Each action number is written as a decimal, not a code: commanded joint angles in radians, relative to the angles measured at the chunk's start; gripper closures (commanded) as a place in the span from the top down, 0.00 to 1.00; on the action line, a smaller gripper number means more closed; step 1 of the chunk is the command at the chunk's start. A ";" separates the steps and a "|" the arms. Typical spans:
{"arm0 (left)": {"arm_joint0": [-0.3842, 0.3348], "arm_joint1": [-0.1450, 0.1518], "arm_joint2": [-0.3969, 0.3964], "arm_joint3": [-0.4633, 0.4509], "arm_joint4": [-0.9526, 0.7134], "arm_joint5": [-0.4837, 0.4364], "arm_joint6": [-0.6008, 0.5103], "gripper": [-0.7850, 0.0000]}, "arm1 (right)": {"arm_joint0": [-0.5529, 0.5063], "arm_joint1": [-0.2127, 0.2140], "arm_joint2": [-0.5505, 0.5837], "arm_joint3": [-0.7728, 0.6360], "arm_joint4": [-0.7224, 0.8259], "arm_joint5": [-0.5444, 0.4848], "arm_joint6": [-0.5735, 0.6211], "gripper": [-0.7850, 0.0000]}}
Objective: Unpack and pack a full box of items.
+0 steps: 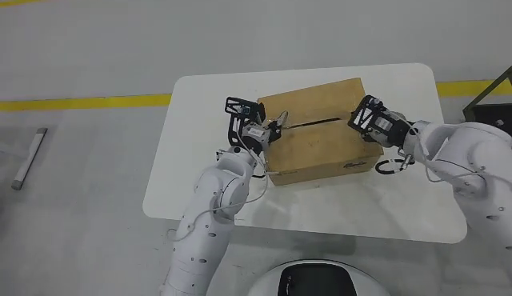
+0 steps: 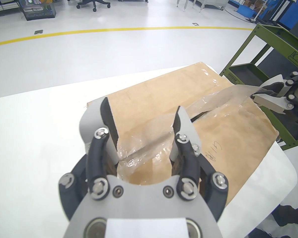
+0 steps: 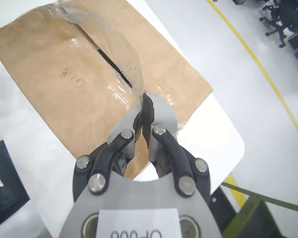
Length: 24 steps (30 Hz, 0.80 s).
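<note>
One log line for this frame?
box on table | flaps down, seam gap showing | right hand shut on tape, strip part peeled | left hand open at opposite end

box (image 1: pixel 320 140) contents: hidden inside | green cart (image 2: pixel 285 45): cut off at edge

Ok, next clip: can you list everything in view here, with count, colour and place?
Taped cardboard box: one, brown, on the table between the two grippers.
Clear packing tape strip: one, transparent, partly peeled off the box's centre seam, its free end pinched.
Rounded-corner table: one, white, under the box.
Metal cart: one, green, beside the table near the right arm.
Painted floor lines: two, yellow, beyond the table.
Short bar: one, grey, on the floor away from the table.
Left gripper: one, black and silver, open at one box end.
Right gripper: one, black and silver, shut on the tape.
</note>
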 commanded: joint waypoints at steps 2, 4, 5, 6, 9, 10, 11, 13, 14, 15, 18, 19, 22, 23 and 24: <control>-0.011 -0.003 0.009 0.016 -0.002 0.003 0.007 0.44 | -0.007 0.004 0.002 -0.002 -0.086 -0.024 -0.075 0.00; -0.015 -0.004 0.014 0.026 -0.007 0.004 0.008 0.41 | -0.013 0.007 0.003 -0.005 -0.136 -0.034 -0.118 0.00; -0.017 -0.005 0.016 0.031 -0.010 0.005 0.008 0.39 | -0.015 0.008 0.002 -0.006 -0.158 -0.043 -0.134 0.00; -0.018 -0.006 0.018 0.038 -0.014 0.008 0.008 0.38 | -0.016 0.009 0.004 -0.004 -0.174 -0.041 -0.151 0.00; -0.023 -0.008 0.025 0.052 -0.017 0.014 0.010 0.28 | -0.019 0.011 0.001 0.001 -0.226 -0.033 -0.195 0.00; -0.025 -0.009 0.028 0.056 -0.020 0.015 0.010 0.27 | -0.019 0.011 -0.001 0.004 -0.241 -0.031 -0.208 0.00; -0.026 -0.009 0.030 0.060 -0.023 0.015 0.009 0.24 | -0.019 0.012 -0.003 0.007 -0.256 -0.031 -0.224 0.00; -0.029 -0.011 0.034 0.067 -0.026 0.014 0.008 0.19 | -0.019 0.013 -0.007 0.014 -0.282 -0.035 -0.250 0.00; -0.030 -0.011 0.036 0.070 -0.027 0.014 0.007 0.18 | -0.019 0.013 -0.009 0.019 -0.292 -0.036 -0.258 0.00; -0.031 -0.012 0.038 0.072 -0.028 0.014 0.006 0.19 | -0.019 0.013 -0.009 0.023 -0.294 -0.036 -0.265 0.00; -0.033 -0.013 0.042 0.078 -0.031 0.013 0.005 0.16 | -0.016 0.013 -0.010 0.031 -0.303 -0.038 -0.276 0.00; -0.034 -0.013 0.044 0.082 -0.029 0.011 0.004 0.16 | -0.015 0.013 -0.010 0.032 -0.302 -0.036 -0.281 0.00; -0.037 -0.014 0.048 0.088 -0.030 0.008 0.002 0.16 | -0.013 0.013 -0.013 0.033 -0.299 -0.037 -0.286 0.00; -0.039 -0.014 0.050 0.089 -0.030 0.006 0.001 0.16 | -0.012 0.013 -0.013 0.031 -0.298 -0.039 -0.288 0.00; -0.039 -0.015 0.051 0.090 -0.030 0.003 -0.001 0.18 | -0.012 0.013 -0.014 0.032 -0.297 -0.041 -0.288 0.00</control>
